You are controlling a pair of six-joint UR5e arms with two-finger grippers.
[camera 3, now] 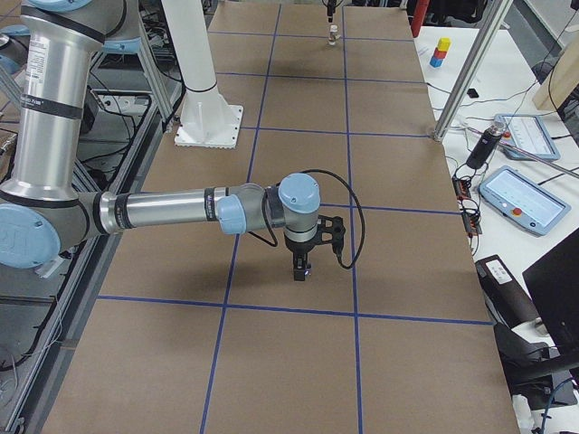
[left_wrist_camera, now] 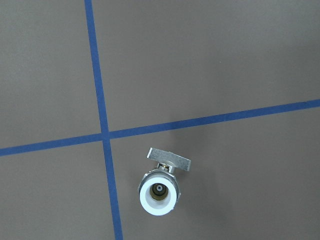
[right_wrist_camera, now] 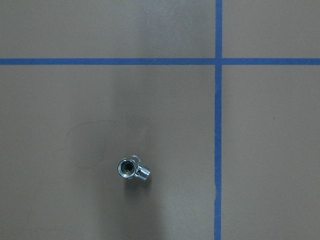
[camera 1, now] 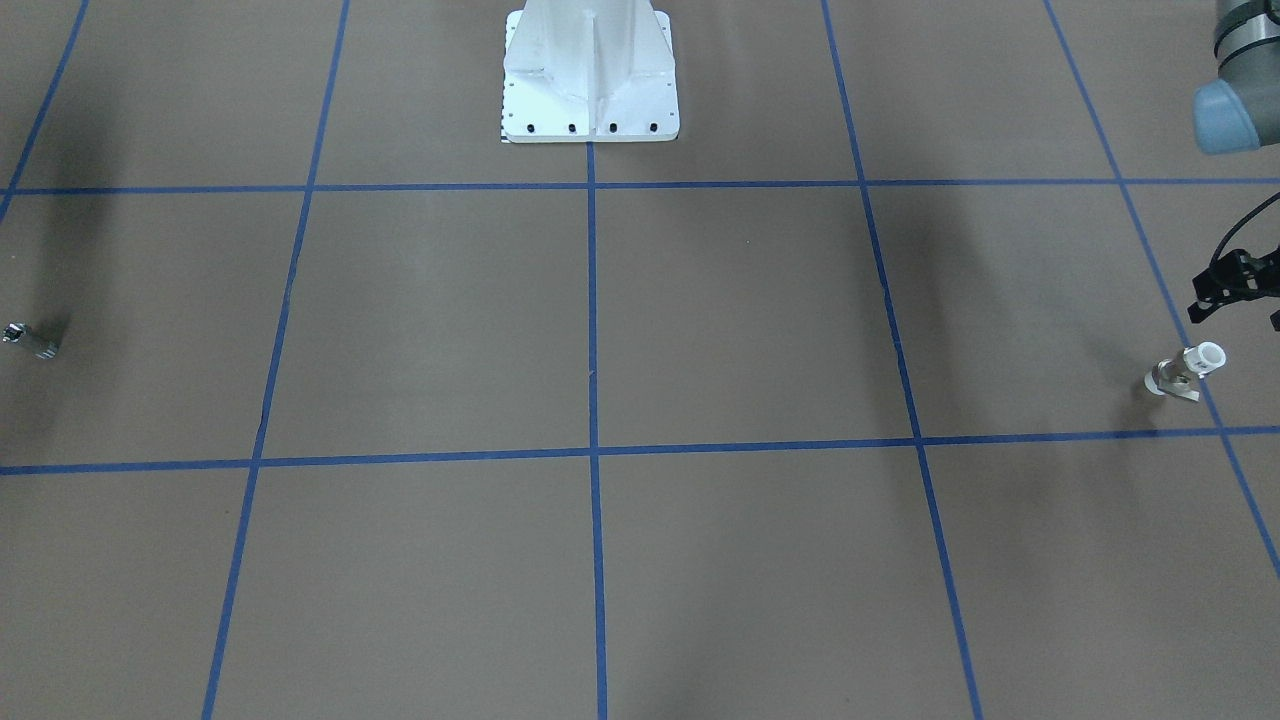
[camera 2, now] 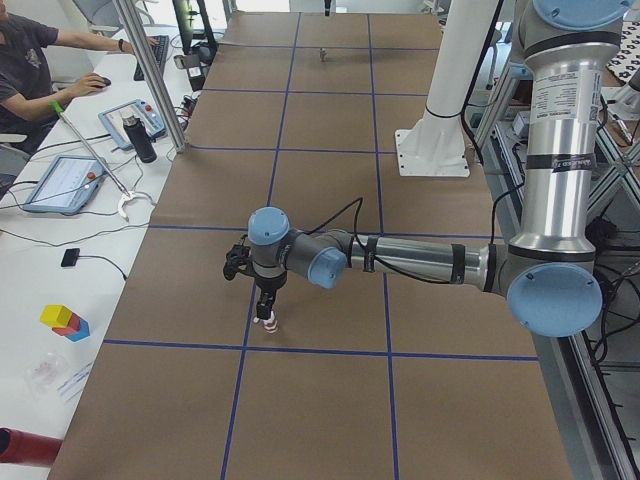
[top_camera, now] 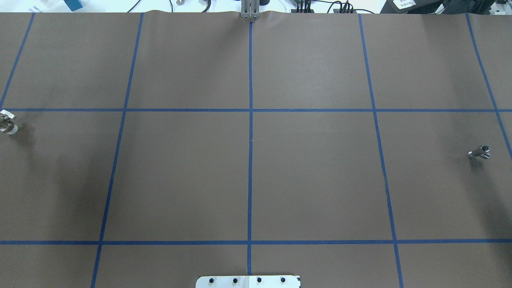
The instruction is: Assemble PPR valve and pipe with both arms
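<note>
The valve [camera 1: 1185, 370], white plastic with a metal handle, stands upright on the brown table at my left end. It also shows in the overhead view [top_camera: 8, 123] and the left wrist view [left_wrist_camera: 159, 187]. My left gripper [camera 2: 265, 303] points down just above it; I cannot tell whether it is open or shut. A small metal pipe fitting [top_camera: 480, 152] lies at my right end, and it also shows in the right wrist view [right_wrist_camera: 132, 170]. My right gripper [camera 3: 301, 268] points down over it; I cannot tell its state. No fingers show in either wrist view.
The white bolted pedestal [camera 1: 590, 80] stands at the table's middle on the robot's side. Blue tape lines [top_camera: 250, 160] divide the brown table into squares. Beyond the far long edge stand a metal post [camera 2: 150, 80], tablets [camera 2: 60, 180] and a seated operator [camera 2: 30, 60].
</note>
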